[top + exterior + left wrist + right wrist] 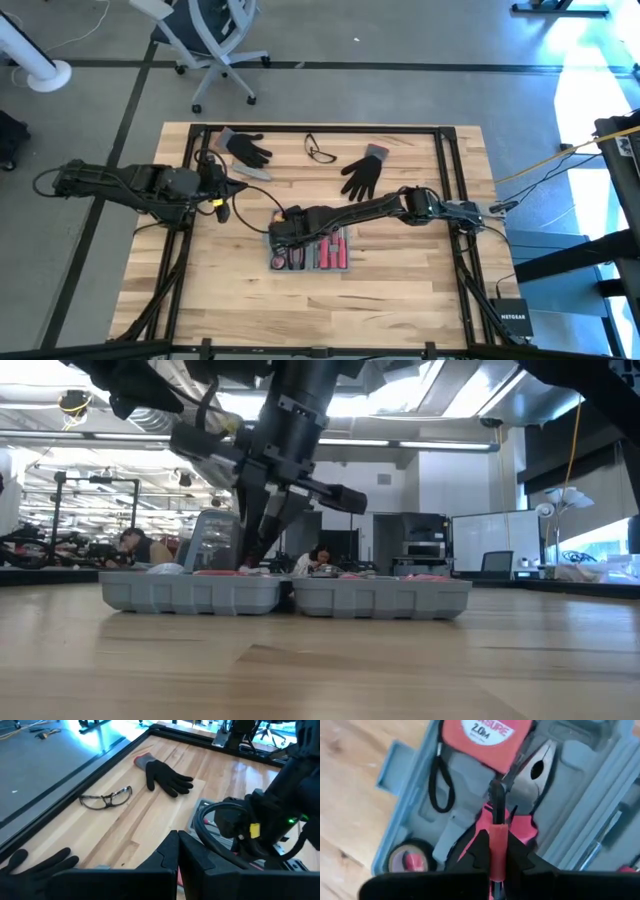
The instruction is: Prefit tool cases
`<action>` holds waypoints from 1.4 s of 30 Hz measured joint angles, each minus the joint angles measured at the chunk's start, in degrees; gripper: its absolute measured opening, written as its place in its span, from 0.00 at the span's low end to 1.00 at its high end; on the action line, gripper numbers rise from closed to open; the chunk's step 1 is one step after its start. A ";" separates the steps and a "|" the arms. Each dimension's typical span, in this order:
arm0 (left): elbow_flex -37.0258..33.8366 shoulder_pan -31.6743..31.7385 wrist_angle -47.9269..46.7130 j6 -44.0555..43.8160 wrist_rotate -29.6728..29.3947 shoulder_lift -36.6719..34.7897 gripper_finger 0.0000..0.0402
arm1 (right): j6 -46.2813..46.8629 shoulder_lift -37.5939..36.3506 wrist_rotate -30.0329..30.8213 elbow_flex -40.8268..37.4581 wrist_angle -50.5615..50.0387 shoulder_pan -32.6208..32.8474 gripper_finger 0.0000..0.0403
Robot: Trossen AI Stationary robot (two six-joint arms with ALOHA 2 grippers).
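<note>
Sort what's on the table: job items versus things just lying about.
Job:
- tool case, open, with tape measure and pliers inside
- red-handled tool, clamped in the right gripper over the case

Lying about:
- two black gloves
- safety glasses
- left gripper, shut, idle beside the case
</note>
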 joint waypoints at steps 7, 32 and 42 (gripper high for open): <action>0.00 0.00 -0.19 -1.13 0.01 0.00 0.00 | 0.31 1.73 -2.05 0.03 2.67 -0.94 0.15; -0.04 -0.07 -4.69 -0.67 0.06 0.04 0.00 | -13.54 2.23 -9.50 2.17 10.04 -1.20 0.49; -0.04 -0.07 -6.77 0.64 -0.23 0.09 0.00 | -20.74 2.01 -11.03 4.96 6.87 -1.55 0.52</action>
